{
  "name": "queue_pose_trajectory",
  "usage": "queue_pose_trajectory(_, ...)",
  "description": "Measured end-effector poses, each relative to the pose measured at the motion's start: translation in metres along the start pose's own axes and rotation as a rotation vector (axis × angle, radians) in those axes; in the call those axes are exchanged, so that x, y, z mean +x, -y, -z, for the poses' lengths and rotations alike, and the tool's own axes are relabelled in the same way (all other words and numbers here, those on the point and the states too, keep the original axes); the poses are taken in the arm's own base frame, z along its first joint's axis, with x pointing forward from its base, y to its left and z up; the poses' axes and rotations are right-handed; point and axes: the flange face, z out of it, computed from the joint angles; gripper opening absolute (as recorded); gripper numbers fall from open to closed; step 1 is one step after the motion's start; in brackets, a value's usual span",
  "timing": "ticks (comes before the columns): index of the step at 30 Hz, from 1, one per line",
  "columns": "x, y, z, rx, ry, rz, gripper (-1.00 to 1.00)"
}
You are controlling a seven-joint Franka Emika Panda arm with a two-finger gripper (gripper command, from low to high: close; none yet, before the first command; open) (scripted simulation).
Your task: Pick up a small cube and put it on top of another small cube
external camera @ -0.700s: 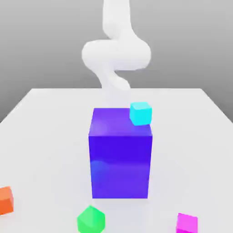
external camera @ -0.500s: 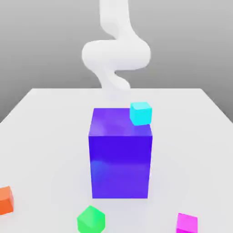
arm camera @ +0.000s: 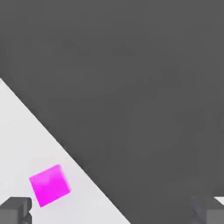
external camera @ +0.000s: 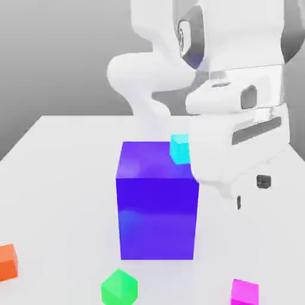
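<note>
Fingers (arm camera: 15, 209) of the gripper (arm camera: 114, 211) are standing wide apart and are holding nothing; in the hand view the two dark tips are showing at the two lower corners, and the small magenta cube (arm camera: 49, 185) is lying on the white desk (arm camera: 17, 144) just beside one tip, not touching it.

Going from the exterior view's left to its right: a small orange cube (external camera: 8, 261) is sitting at the desk's edge, then a small green cube (external camera: 119, 287) is resting near the front. Behind it the big blue-purple block (external camera: 158, 205) is standing in the middle of the desk (external camera: 59, 179). A small cyan cube (external camera: 179, 149) is showing at the block's far upper corner, partly hidden by the white arm (external camera: 235, 119), which is hanging large on the right. Below the arm, at the front right, the small magenta cube (external camera: 245, 292) is lying alone, well apart from the other small cubes.
</note>
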Motion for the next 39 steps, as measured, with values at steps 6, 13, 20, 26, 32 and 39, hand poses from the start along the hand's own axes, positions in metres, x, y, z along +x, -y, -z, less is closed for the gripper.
queue_pose_trajectory(6,-0.028,0.021,-0.107,-0.016,0.150,0.229,0.00)
queue_pose_trajectory(13,-0.057,0.026,-0.206,-0.018,0.207,0.319,-1.00)
queue_pose_trajectory(20,-0.057,0.026,-0.206,-0.018,0.209,0.320,-1.00)
queue_pose_trajectory(26,-0.045,0.005,-0.142,-0.034,0.208,0.220,-1.00)
queue_pose_trajectory(32,-0.054,-0.097,-0.108,-0.090,0.194,-0.238,-1.00)
queue_pose_trajectory(39,-0.088,-0.193,-0.087,-0.121,0.174,-0.718,-1.00)
